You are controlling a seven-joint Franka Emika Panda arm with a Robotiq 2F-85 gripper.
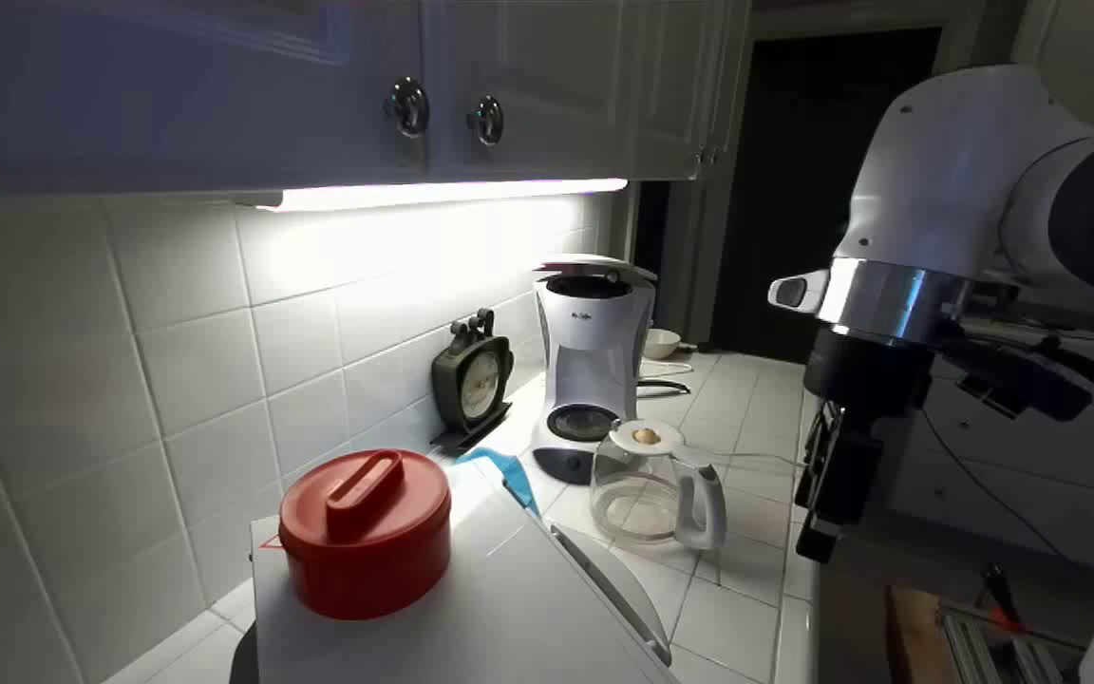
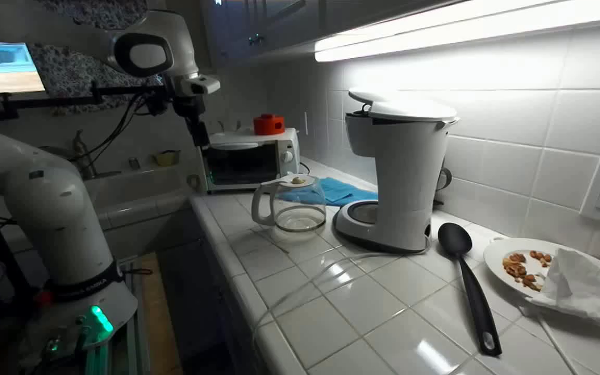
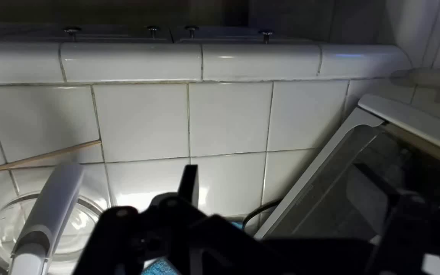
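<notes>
Above the level of the desk (image 2: 341,312), near its front edge, the gripper (image 3: 281,179) has its fingers (image 3: 189,183) spread wide and holds nothing. Closest to it are the carafe (image 1: 637,494) and the oven (image 2: 240,164): in the wrist view the carafe shows off to one side, apart from the fingers, and the oven behind the opposite finger. The carafe stands upright on the tiles, its handle (image 3: 48,221) toward the front edge and a small tan lump (image 1: 645,436) on its top. A red pot (image 1: 367,551) sits on the oven. Between carafe and wall (image 1: 310,418) lies a blue cloth (image 2: 341,191). Next comes the coffee maker (image 2: 404,172), white, its lid (image 1: 585,260) up, just beside the carafe, with a dial scale (image 1: 476,385) near it by the wall. Past the coffee maker lie a black spoon (image 2: 472,291) and, beyond that, a plate (image 2: 521,247) with walnuts (image 2: 516,270) and crumpled paper (image 2: 581,286). Above, a bright light (image 1: 452,193) runs under the cabinets (image 1: 547,95). Farthest off are a sink (image 2: 128,190) and its faucet (image 2: 84,153) and, past the desk's other end, a dark doorway (image 1: 832,190).
</notes>
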